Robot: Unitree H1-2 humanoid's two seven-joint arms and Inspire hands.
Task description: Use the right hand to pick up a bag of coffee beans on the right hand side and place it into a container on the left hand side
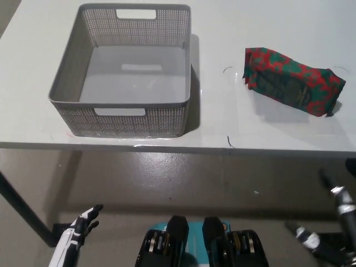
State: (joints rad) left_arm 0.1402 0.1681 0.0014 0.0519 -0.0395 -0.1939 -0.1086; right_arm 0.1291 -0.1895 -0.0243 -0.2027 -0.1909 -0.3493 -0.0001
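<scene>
1. A red-and-green patterned bag of coffee beans with a dark label (293, 81) lies on its side on the right part of the white table (222, 128), slanted so that one end points to the upper left and the other to the lower right.
2. A grey perforated plastic basket with cut-out handles (125, 118) stands on the left part of the table, well apart from the bag — nothing lies inside it.
3. The white left hand (78, 228) hangs low at the lower left, below the table's near edge, holding nothing, its fingers spread apart.
4. The black right hand (328, 233) sits at the lower right corner, also below the table edge and far from the bag — its fingers stand apart and it grips nothing.
5. Beneath the table edge a grey floor (183, 178) shows, with a dark table leg (22, 214) crossing at the left.
</scene>
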